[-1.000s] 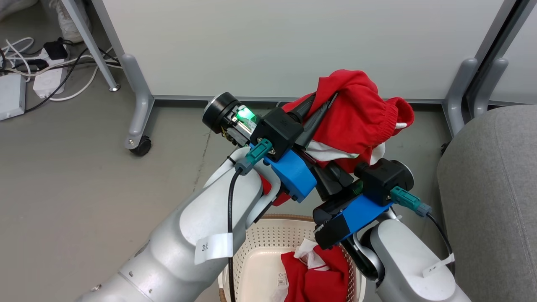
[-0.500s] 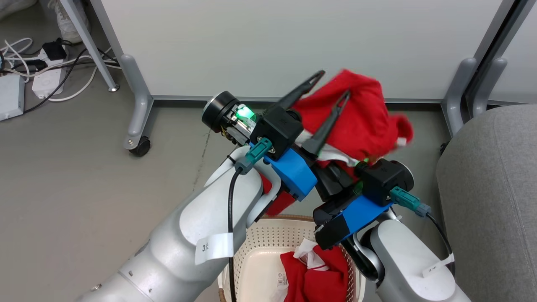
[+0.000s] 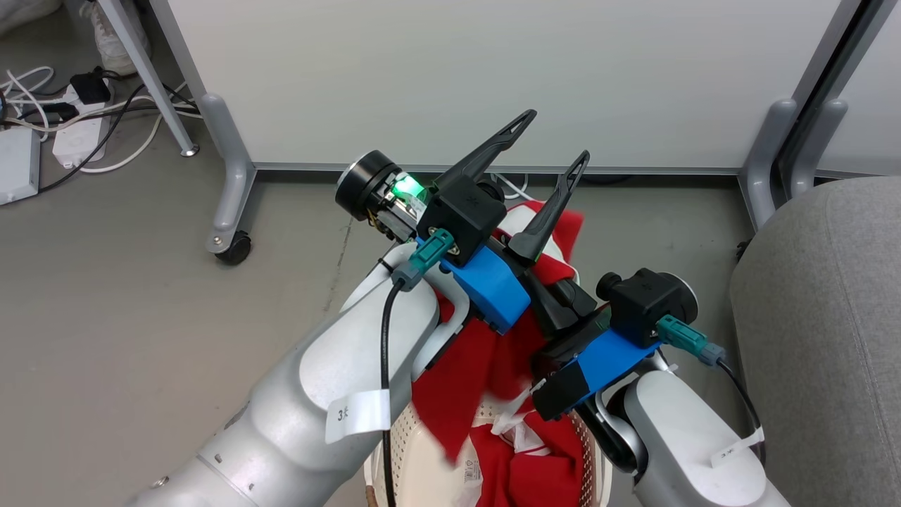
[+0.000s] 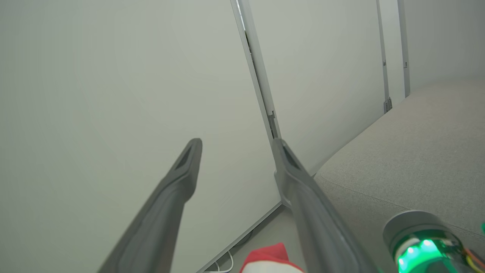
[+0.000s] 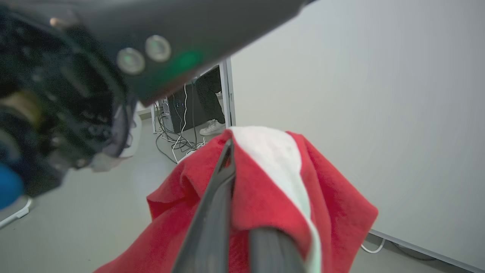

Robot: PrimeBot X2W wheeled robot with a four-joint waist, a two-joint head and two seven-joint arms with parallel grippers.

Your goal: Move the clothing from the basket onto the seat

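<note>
My left gripper [image 3: 555, 137] stands open and bare above the basket, its fingers [image 4: 178, 189] spread against the white panel. Under it, my right gripper [image 5: 237, 159] is shut on a red garment with a white stripe [image 5: 273, 178]. That clothing [image 3: 457, 380] hangs from the right gripper down over the cream basket [image 3: 412, 451], and a bit of it [image 4: 269, 259] peeks up at the bottom of the left wrist view. A second red garment [image 3: 538, 475] lies in the basket. The grey seat [image 3: 823, 317] is to the right, apart from both grippers.
White partition panels on grey feet, one with a caster [image 3: 236, 246], close off the far side. Cables and a power strip [image 3: 77, 134] lie on the floor at the upper left. A person's shoe [image 5: 212, 128] stands beyond the panel edge.
My left gripper opened and let go of the red garment. The garment dropped from its raised bunch and now hangs from the right gripper over the basket.
</note>
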